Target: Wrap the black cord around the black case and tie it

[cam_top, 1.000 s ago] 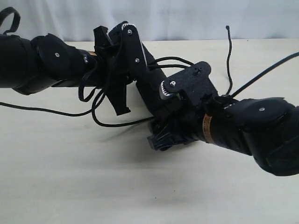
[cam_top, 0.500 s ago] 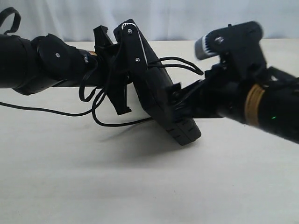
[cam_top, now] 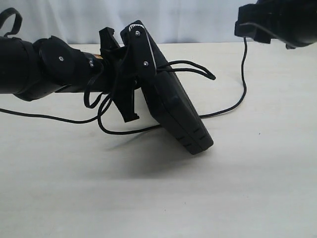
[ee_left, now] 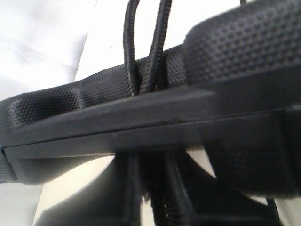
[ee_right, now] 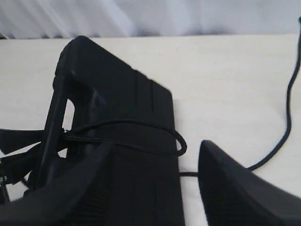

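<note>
The black case (cam_top: pixel 173 106) is held tilted, its lower corner off the table (cam_top: pixel 148 198) and its upper end clamped in the left claw (cam_top: pixel 134 74), which is closed on it. The black cord (cam_top: pixel 190 65) crosses the case near that upper end, a loop jutting out to the right, and then trails over the table towards the far right, where its end is hidden. Case, cord loop and left claw sit as they did a second ago. The right claw (cam_top: pixel 257 27) was then low against the case's lower end. It now hangs in the exterior view's upper right corner, well apart from the case. The right wrist view adds the case's handle cutout, two strands of the cord (ee_right: pixel 141 125) lying across its flat face, and the right claw (ee_right: pixel 157 150) with fingers (ee_right: pixel 235 188) spread and nothing between them. The left wrist view also shows two strands of the cord (ee_left: pixel 141 66) passing over the edge of the case (ee_left: pixel 141 127).
</note>
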Controlling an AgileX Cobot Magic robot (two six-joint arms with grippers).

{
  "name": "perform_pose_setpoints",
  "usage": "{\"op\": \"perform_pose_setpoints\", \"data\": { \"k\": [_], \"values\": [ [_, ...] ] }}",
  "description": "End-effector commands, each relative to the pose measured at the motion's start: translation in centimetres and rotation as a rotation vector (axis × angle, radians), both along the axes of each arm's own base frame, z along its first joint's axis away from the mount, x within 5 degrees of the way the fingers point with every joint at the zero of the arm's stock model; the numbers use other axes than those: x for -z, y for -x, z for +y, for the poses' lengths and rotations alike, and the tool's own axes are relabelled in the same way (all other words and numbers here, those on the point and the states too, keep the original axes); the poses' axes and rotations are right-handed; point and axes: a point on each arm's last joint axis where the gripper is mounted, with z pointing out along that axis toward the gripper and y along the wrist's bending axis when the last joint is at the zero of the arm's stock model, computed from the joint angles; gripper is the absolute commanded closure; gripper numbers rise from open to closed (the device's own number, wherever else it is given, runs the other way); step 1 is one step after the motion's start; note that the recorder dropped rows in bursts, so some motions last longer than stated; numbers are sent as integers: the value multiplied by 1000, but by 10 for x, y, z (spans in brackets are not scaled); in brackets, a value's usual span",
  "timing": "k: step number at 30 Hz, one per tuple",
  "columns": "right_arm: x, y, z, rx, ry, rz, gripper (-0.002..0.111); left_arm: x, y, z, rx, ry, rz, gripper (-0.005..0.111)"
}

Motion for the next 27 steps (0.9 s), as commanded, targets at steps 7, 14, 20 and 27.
{"op": "perform_pose_setpoints", "data": {
  "k": [7,14,20,27],
  "values": [
    [86,-93,-36,-76,-391,539,55,-1,0,-1,-13,18,3,107],
    [116,-114,-31,-100,-490,524,54,-1,0,-1,-12,17,2,107],
    [136,-127,-31,-74,-532,511,54,-1,0,-1,-5,11,3,107],
    [157,-135,-24,-86,-586,525,54,-1,0,-1,-6,11,2,107]
  ]
}}
